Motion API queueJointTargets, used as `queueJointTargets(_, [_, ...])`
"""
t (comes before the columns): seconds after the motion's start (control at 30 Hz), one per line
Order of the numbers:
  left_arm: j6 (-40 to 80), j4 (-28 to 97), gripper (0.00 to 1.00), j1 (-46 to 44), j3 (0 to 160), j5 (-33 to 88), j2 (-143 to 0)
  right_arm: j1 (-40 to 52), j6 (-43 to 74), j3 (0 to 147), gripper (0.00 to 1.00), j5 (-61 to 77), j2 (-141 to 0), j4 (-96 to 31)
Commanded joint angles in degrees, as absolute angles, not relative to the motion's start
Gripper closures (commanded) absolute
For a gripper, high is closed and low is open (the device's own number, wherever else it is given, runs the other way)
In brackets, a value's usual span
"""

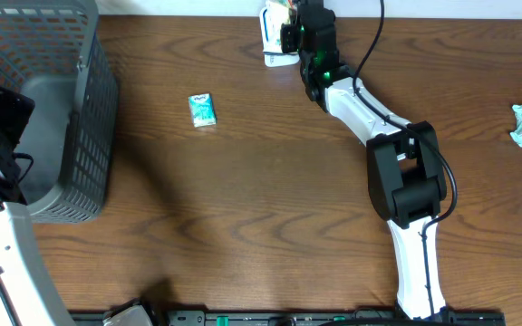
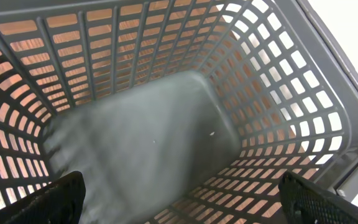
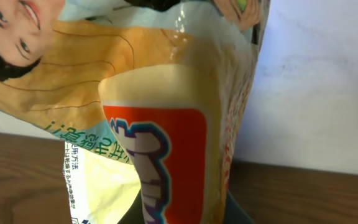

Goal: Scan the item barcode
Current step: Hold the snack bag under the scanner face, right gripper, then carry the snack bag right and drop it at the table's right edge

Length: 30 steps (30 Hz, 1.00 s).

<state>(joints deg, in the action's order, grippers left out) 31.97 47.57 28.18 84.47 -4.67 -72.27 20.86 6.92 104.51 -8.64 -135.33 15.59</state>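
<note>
While one pouch [image 3: 154, 124] is held, one teal packet [image 1: 203, 110] lies apart

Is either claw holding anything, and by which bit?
The right gripper holds a glossy printed plastic packet; the gripped part is hidden, seemingly one edge. The left gripper, open over the grey mesh basket, holds nothing.

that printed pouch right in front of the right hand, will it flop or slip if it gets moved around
Probably floppy: the pouch looks like thin printed film, bulging and creased rather than flat. Likely slippery too, since its surface shows a shiny glare streak. It seems puffed rather than solid, so it may be light and sag or swing.
</note>
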Motion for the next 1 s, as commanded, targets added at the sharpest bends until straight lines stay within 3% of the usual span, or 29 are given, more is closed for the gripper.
queueJointTargets(0.0, [32.45,47.55,0.02,28.32,84.62,-5.19,-72.6,20.67,6.15,105.21,0.99,-8.64,-135.0,17.65])
queueJointTargets(0.47, [32.47,47.55,0.02,28.32,84.62,-5.19,-72.6,17.61,9.17,105.21,0.99,-8.91,-128.49,15.7])
queueJointTargets(0.8, [32.45,47.55,0.02,28.32,84.62,-5.19,-72.6,2.74,6.72,105.21,0.99,-27.31,-118.61,-22.06])
queueJointTargets(0.97, [32.47,47.55,0.02,28.32,84.6,-5.19,-72.6,-8.27,5.48,105.19,0.99,-26.72,-119.52,-34.13])
